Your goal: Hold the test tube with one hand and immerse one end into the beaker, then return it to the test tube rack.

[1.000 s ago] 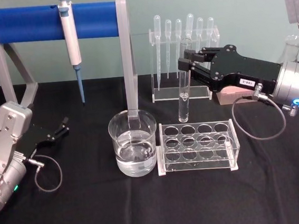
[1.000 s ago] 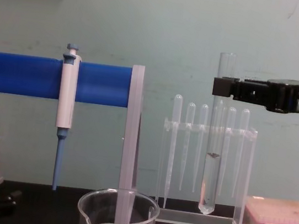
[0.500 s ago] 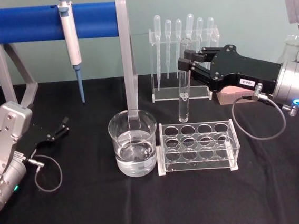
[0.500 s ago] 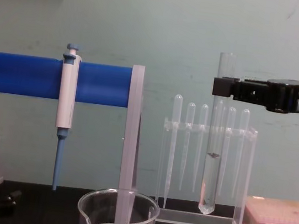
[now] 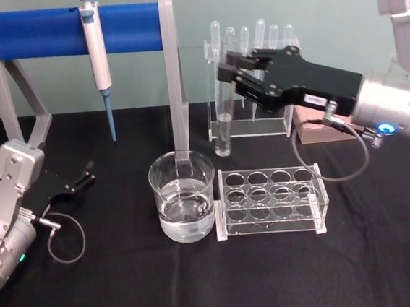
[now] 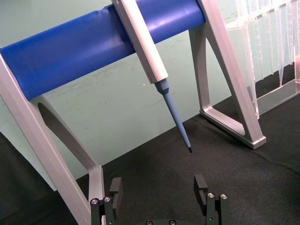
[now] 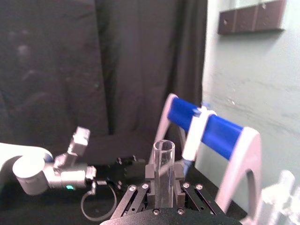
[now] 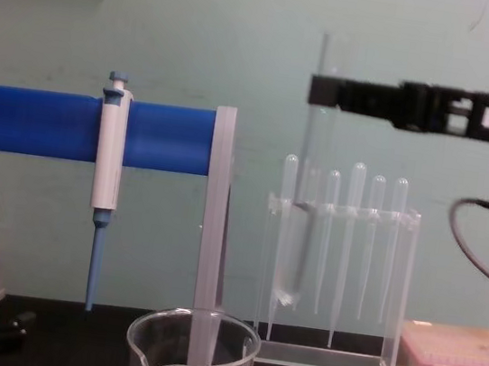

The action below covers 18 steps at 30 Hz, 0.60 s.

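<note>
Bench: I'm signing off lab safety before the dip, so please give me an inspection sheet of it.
Surface: black table, flat.
Job's things: test tube in the air, slightly tilted, behind the beaker. The beaker is part-filled with clear liquid. The rack is beside it, holes empty.
Clutter: pipette hanging on the blue-bar stand; droppers in a clear holder; pink box.
Grippers: right gripper, fingers shut on the test tube's upper part; left gripper parked low at left, fingers open.
Cables: right cable loops under the wrist; left cable loops on the table.
Surroundings: green wall; dark curtain.
</note>
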Motion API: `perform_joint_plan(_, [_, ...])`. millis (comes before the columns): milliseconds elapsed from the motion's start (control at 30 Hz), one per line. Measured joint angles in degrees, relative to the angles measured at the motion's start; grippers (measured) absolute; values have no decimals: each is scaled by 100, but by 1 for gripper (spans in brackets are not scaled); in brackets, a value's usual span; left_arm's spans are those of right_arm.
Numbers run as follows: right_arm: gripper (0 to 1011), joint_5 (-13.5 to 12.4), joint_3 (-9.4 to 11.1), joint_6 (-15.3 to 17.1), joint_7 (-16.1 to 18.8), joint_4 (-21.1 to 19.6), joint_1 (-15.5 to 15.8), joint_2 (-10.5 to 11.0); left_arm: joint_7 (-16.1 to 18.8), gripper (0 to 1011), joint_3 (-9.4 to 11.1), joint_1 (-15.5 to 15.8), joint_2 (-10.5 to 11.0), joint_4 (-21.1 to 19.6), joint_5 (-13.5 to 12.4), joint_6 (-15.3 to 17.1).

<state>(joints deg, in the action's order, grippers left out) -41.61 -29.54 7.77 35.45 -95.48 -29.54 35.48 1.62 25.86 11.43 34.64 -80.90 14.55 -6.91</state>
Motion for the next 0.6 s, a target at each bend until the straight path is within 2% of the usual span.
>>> perform_joint_plan(233, [228,-21,-212,17,22,-40,-199,-245,0,1000,0,0,0,0,0,0])
perform_joint_plan(267, [228,-18,-301,21,27,-40,-239,-315,0,1000,0,0,0,0,0,0])
perform_joint_plan(600, [228,136,-591,-64,57,177,-248,-467,0,1000,0,0,0,0,0,0])
